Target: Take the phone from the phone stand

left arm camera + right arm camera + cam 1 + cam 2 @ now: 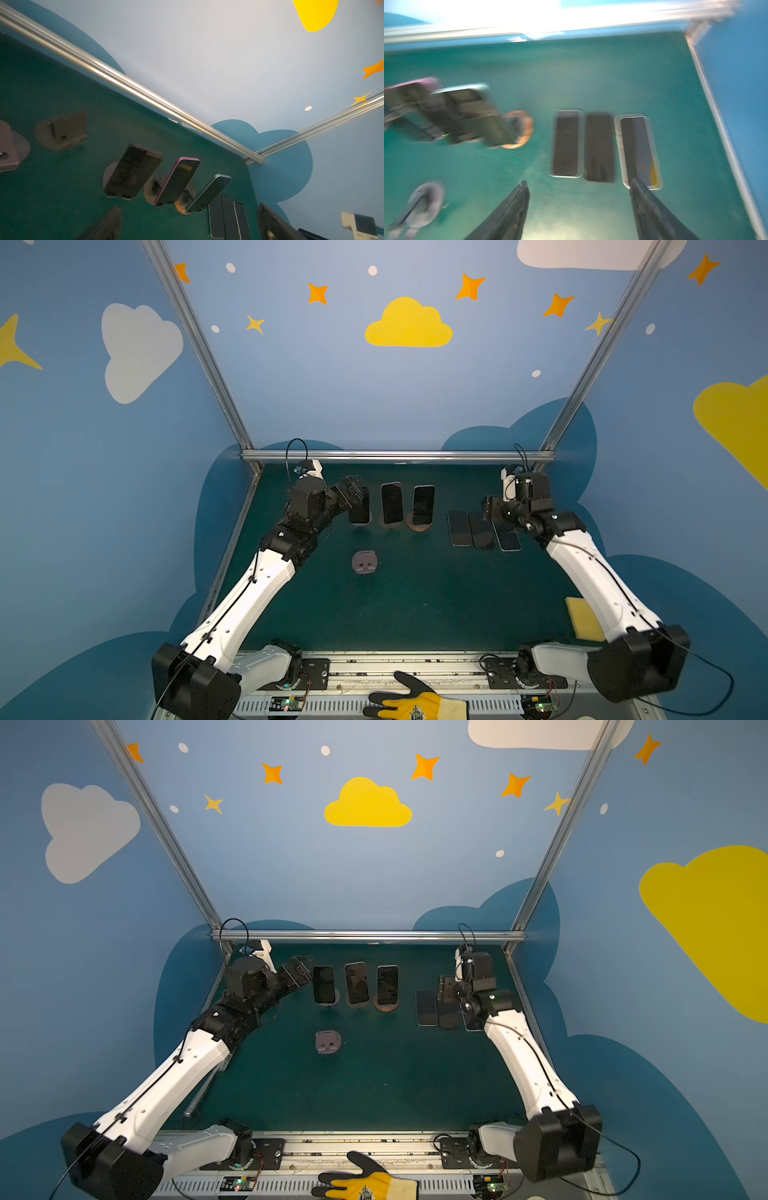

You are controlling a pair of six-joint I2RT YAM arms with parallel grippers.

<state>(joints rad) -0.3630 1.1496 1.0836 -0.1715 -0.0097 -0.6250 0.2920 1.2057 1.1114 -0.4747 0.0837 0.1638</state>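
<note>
In both top views the left pincer [353, 489] [306, 968] gapes wide and empty, just beside the black phone [362, 512]. The right pincer [489, 508] hangs over the flat phones [481, 529].

Left wrist view: the black phone [133, 170] leans in its grey stand [108, 174] ahead of the pincer, with the purple phone [177, 180] and green phone [208, 192] beyond.

Right wrist view, blurred: its fingers [515, 207] stand apart and empty, with the flat phones just ahead.
</note>
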